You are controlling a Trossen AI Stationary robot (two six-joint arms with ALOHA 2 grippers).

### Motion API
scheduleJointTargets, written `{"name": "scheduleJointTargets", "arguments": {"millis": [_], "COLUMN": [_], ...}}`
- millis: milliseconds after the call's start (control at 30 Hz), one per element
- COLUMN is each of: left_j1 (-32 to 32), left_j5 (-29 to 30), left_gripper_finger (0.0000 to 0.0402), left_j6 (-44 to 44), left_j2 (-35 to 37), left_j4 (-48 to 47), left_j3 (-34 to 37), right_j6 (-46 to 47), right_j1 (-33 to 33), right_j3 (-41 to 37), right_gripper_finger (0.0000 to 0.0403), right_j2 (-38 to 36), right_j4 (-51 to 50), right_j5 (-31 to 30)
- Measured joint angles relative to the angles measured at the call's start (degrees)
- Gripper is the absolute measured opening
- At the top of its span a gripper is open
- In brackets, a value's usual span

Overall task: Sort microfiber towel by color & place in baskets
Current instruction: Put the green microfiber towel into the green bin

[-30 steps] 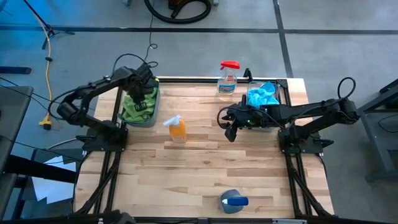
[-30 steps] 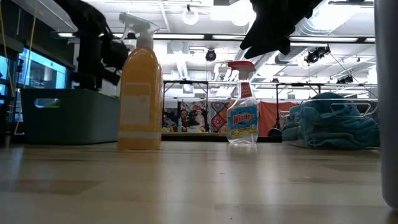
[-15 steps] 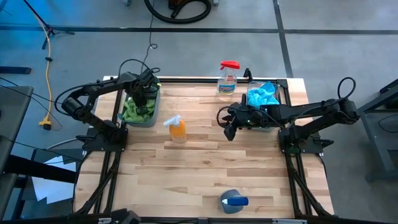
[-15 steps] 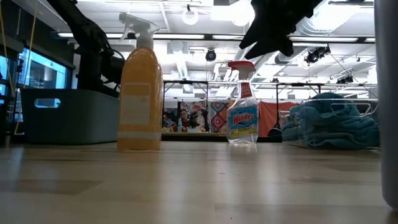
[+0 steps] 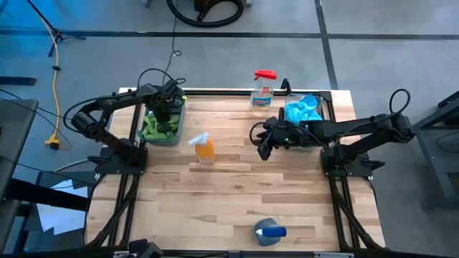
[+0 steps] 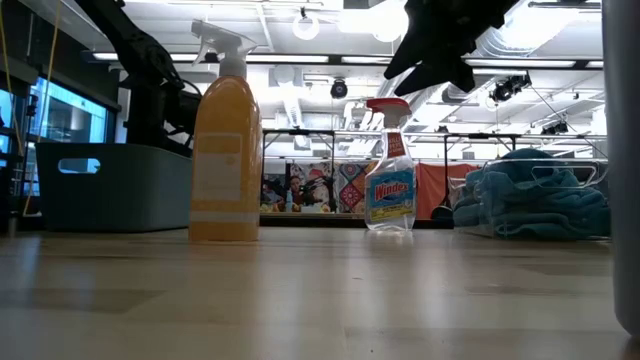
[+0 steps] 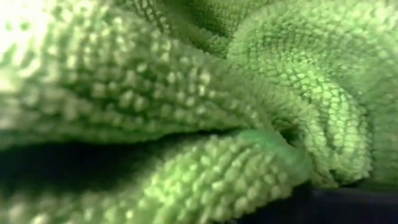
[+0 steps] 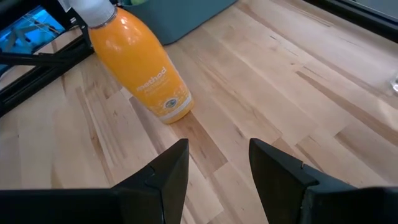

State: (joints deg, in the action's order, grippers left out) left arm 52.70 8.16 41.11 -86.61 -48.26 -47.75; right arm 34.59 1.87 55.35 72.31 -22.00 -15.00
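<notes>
The dark teal basket [image 5: 174, 137] [image 6: 110, 185] stands at the table's far left and holds green microfiber towels [image 5: 153, 127]. My left gripper [image 5: 166, 107] [image 6: 152, 95] is lowered into this basket; its wrist view is filled by bunched green towel [image 7: 186, 93]. The clear basket [image 5: 320, 100] at the far right holds blue towels [image 5: 304, 110] [image 6: 530, 205]. My right gripper [image 5: 263, 150] [image 8: 217, 168] hovers open above bare table, left of the clear basket and right of an orange bottle.
An orange spray bottle [image 5: 204, 149] [image 6: 224, 150] [image 8: 140, 68] stands between the two baskets. A Windex bottle with a red trigger [image 5: 262, 89] [image 6: 390, 175] stands at the far edge. A blue-grey object [image 5: 267, 231] lies at the near edge. Bare wood spans the table's middle.
My left gripper has moved down into the teal basket, and the green towel beneath it has sunk lower among the others. My right gripper has turned slightly in place.
</notes>
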Motion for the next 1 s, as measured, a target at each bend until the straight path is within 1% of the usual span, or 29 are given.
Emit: {"name": "scheduleJointTargets", "arguments": {"millis": [400, 567, 767, 1000], "left_j1": [-0.3, -0.3, -0.3, -0.3], "left_j5": [1.2, 2.7, 3.8, 4.3], "left_gripper_finger": [0.0185, 0.0227, 0.0254, 0.0257], "left_j6": [0.2, -0.5, -2.8, -2.9], "left_j2": [0.0, 0.0, 0.0, -0.2], "left_j4": [0.6, 0.7, -0.1, -5.9], "left_j3": [0.0, 0.0, -0.8, -5.9], "right_j6": [1.4, 1.4, 1.4, 1.1], "right_j1": [0.0, 0.0, 0.0, 0.0], "right_j3": [0.0, 0.0, 0.0, 0.0], "right_gripper_finger": [0.0165, 0.0165, 0.0165, 0.0165], "right_j2": [0.0, 0.0, 0.0, 0.0], "right_j4": [0.0, 0.0, 0.0, 0.0], "right_j5": [0.0, 0.0, 0.0, 0.0]}}
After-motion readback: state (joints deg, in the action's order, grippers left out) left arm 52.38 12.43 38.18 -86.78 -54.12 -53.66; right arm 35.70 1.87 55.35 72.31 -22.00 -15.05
